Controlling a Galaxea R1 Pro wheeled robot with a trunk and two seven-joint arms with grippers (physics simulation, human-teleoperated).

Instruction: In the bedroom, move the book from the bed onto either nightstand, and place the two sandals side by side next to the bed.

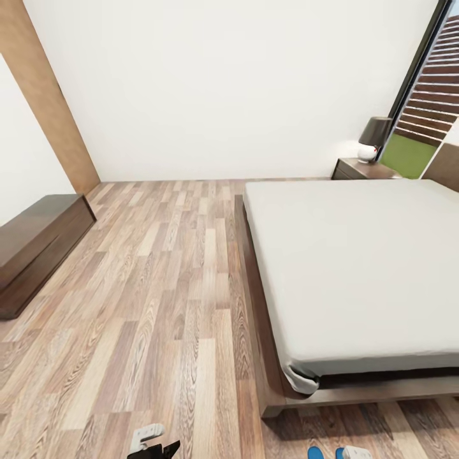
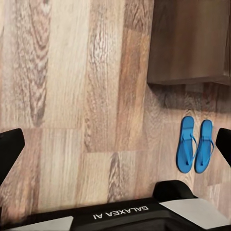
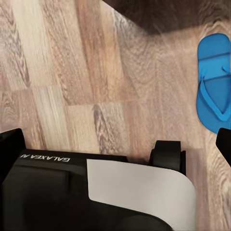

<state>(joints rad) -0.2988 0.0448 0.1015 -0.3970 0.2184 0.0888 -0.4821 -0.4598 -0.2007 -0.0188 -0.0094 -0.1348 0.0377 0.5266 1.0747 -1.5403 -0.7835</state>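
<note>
A: Sandals?
B: Both sandals point(image 2: 195, 144) side by side on the wood floor point(image 2: 72, 96), near the bed frame's corner point(image 2: 187, 43). One sandal point(image 3: 215, 89) under the right wrist.
A: Tools?
B: Left tool point(image 2: 115, 144) and right tool point(image 3: 115, 144) both spread wide, nothing between the fingers.
A: Book?
B: Can't see it. Bed point(image 1: 357, 268) mattress looks bare; nightstand point(image 1: 360, 169) carries a lamp point(image 1: 373, 137).

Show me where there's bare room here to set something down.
The mattress is bare across its top. Wide open floor lies between the bed frame and the dresser. The nightstand is crowded by a lamp. The sandals lie off the bed's corner.
</note>
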